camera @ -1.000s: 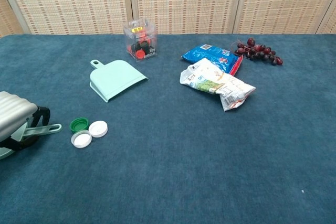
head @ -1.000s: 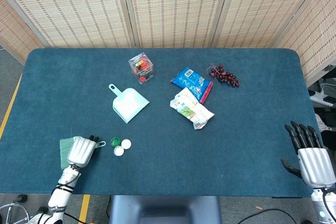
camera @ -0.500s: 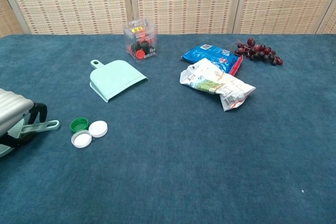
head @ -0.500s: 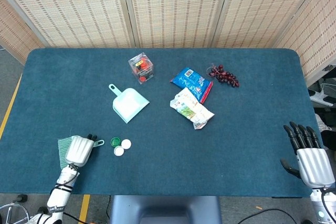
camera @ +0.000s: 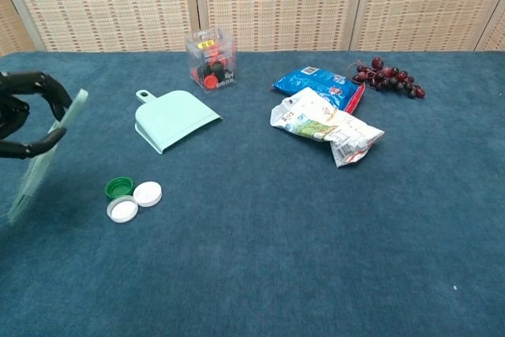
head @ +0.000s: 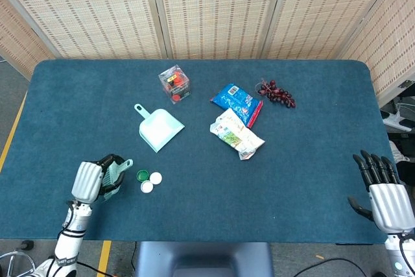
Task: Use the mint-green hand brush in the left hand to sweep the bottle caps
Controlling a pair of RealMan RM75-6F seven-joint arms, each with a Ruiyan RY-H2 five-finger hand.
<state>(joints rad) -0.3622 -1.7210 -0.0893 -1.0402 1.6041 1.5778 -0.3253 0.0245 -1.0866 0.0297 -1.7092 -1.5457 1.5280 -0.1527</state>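
Brush gripped in left hand and off the desk, bottle caps just beside it, still unswept, dustpan farther ahead; right hand idle, fingers apart, holding nothing.

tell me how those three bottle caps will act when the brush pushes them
The bottle caps look small and thin, so they are probably light and will slide easily, though the fuzzy blue table may drag on them. They lie flat and touching, so a push likely scatters them rather than rolling them. The brush in the left hand looks wide enough to catch all three.
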